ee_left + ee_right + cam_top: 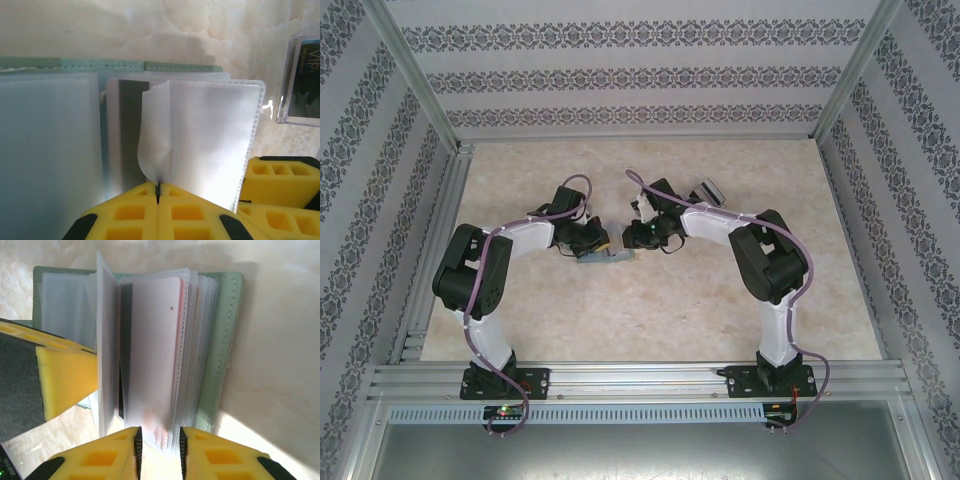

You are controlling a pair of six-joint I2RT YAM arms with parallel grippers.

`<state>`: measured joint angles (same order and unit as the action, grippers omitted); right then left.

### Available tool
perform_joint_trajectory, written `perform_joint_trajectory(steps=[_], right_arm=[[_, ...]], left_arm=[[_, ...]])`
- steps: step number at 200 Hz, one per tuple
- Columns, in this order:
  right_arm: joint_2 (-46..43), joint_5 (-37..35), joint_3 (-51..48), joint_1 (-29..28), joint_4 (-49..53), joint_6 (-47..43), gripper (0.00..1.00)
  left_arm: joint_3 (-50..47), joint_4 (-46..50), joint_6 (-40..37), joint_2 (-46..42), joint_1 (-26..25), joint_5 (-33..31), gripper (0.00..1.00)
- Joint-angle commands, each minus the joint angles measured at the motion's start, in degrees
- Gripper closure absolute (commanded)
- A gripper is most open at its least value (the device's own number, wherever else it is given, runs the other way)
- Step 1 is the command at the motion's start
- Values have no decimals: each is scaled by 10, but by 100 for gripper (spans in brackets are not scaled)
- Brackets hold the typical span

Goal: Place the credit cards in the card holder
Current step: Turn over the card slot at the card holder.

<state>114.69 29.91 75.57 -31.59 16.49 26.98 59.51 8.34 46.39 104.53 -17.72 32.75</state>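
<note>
The pale green card holder (227, 340) lies open on the table, its clear sleeves fanned upward. In the top view the card holder (608, 257) sits between both grippers. My left gripper (158, 189) is shut on the lower edge of one translucent sleeve (210, 140), holding it upright. My right gripper (158, 440) stands open at the near edge of the sleeve stack, its fingertips apart on either side. A pale credit card (125, 345) with a dark stripe shows in the sleeves. A dark card lies in a clear case (302, 85) to the right.
The clear case (710, 190) stands behind the right arm on the beige marbled table (650, 320). The left gripper's yellow finger (65, 375) is close beside the holder. Metal rails frame the table, with patterned walls beyond.
</note>
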Motion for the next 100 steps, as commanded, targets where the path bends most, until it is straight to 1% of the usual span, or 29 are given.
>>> perform_joint_trajectory(steps=[1,26,46,66,100], right_arm=[[-41,-11,-4,6,3,-7,70],[-61,-15,-8,17,7,-11,69],[-79,-16,-16,35,10,-15,68],[-98,-18,-23,52,15,-20,68],[-125,-20,-46,84,17,-24,68]], left_arm=[[22,13,-1,2,-11,-9,99],[39,24,-4,-1,-18,-14,100],[50,38,-12,4,-25,-30,100],[51,31,-11,26,-25,-20,100],[50,29,-9,45,-28,-20,100]])
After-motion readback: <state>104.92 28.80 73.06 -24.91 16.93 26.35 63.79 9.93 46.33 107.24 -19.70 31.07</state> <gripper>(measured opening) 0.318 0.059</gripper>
